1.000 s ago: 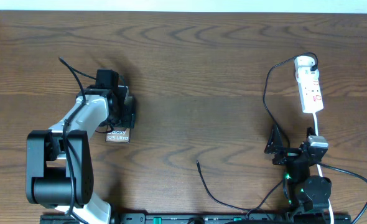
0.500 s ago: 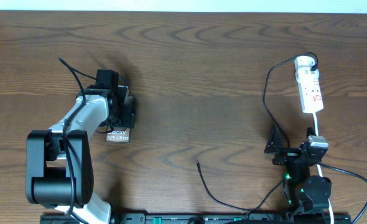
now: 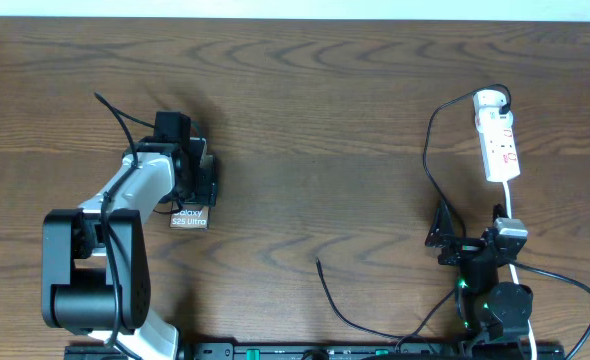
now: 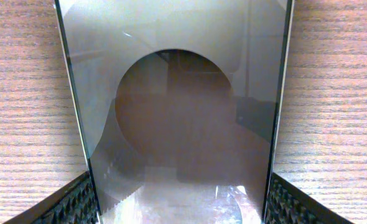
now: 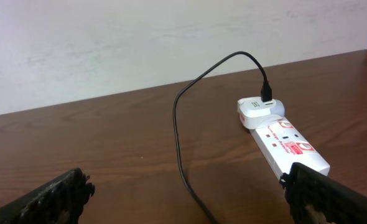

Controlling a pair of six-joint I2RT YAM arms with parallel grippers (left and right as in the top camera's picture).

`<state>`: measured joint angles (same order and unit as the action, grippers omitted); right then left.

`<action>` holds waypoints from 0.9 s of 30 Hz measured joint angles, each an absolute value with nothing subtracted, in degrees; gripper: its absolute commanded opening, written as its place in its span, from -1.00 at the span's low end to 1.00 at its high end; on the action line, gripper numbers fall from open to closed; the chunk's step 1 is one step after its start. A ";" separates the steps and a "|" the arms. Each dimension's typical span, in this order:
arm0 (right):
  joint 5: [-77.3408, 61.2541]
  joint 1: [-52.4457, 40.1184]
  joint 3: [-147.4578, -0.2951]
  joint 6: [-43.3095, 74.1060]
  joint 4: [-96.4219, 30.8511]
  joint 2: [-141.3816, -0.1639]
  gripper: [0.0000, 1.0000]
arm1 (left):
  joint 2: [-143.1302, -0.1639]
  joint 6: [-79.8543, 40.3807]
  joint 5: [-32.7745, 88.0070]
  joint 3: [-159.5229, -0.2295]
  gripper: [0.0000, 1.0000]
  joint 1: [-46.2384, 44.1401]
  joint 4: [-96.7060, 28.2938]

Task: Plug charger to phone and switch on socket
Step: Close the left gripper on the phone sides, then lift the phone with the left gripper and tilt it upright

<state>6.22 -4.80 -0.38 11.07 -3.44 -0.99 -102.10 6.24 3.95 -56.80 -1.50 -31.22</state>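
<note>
The stiff, glossy, likely slippery Galaxy phone lay flat on the left of the table, clenched across its thin long edges by the left claw, while the right claw hung spread, empty.

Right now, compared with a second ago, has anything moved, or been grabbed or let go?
Nothing visibly changed. The left end effector holds the phone as before, the right end effector sits open near the socket, and the charger tip lies apart from the phone.
</note>
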 measured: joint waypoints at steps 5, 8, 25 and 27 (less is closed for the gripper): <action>6.22 -4.80 -0.38 11.07 -3.46 -0.99 0.99 | -102.08 6.22 3.95 -56.97 -0.86 -1.50 -31.55; 6.22 -4.80 -0.38 11.07 -3.46 -0.99 0.98 | -101.86 6.00 4.12 -57.14 -0.85 -1.50 -32.91; 6.22 -4.80 -0.38 11.07 -3.44 -0.99 0.99 | -80.36 -8.88 10.48 -58.35 -0.85 -1.52 -33.91; 6.22 -4.80 -0.38 11.07 -3.46 -0.99 0.98 | -79.15 -13.26 10.66 -58.35 -0.85 -1.52 -34.02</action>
<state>6.22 -4.80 -0.38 11.07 -3.46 -0.99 -79.15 -13.26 10.66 -58.35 -1.52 -34.02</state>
